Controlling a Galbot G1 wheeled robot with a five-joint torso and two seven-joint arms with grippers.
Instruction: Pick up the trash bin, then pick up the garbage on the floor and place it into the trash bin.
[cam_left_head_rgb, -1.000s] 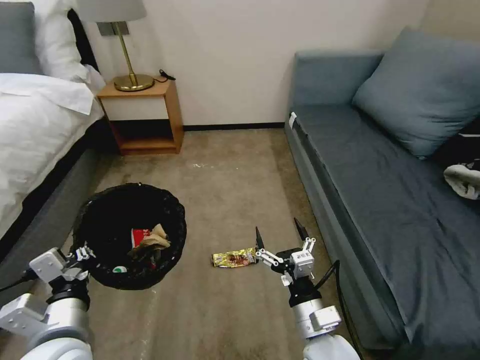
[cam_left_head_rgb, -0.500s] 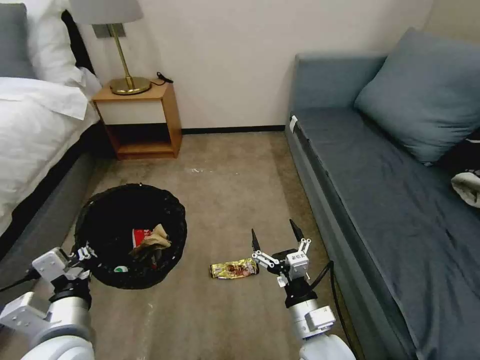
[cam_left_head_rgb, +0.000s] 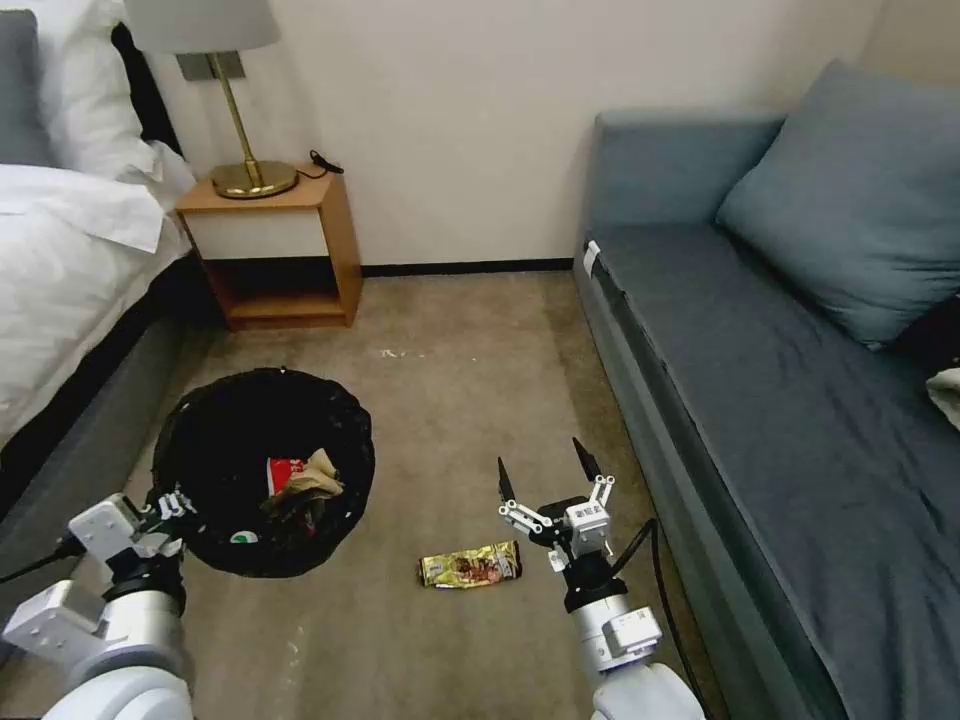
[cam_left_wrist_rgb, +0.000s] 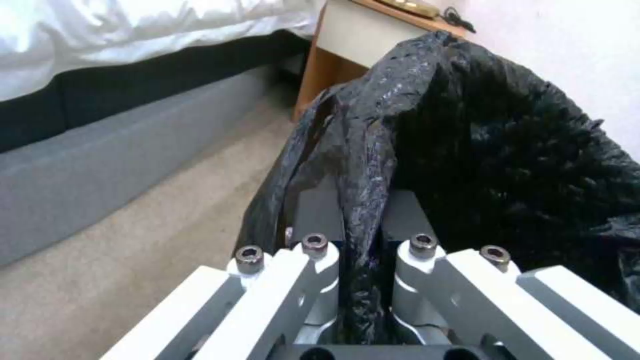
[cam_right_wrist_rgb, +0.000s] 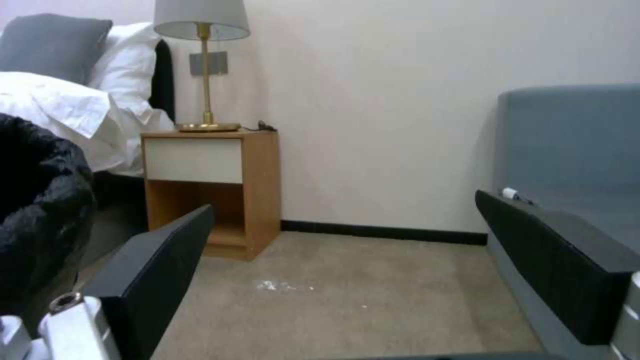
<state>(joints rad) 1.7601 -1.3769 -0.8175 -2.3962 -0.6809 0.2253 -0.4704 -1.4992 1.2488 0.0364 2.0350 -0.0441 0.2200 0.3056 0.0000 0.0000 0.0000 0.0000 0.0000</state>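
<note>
To take the last wrapper (cam_left_head_rgb: 470, 566) well, the right gripper (cam_left_head_rgb: 541, 472) should drop to the carpet just left of where it hovers and straddle the foil; its fingers are spread wide and empty. The left gripper (cam_left_wrist_rgb: 363, 240) is clamped on the rim of the trash bin (cam_left_head_rgb: 262, 468), at the near left, with other litter inside.

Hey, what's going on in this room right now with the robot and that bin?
The left gripper is clamped on the rim of the black-bagged trash bin, which already holds a red-and-white wrapper and crumpled brown paper. The right gripper hovers open just beyond the gold snack wrapper lying on the carpet.
</note>
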